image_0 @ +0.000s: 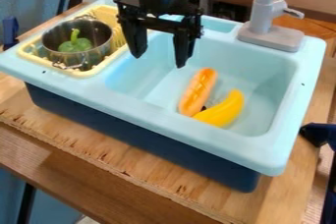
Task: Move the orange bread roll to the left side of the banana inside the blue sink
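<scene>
Hanging over sink [266,66], fingers [183,46] spread wide, nearest probable toy hot dog [198,92] beside banana [226,110].

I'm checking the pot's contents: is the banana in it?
No, the banana lies in the sink beside the hot dog, while the pot holds a green pepper.

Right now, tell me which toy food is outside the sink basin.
The green bell pepper, stem up in the metal pot; the toy hot dog and banana both lie in the basin.
</scene>
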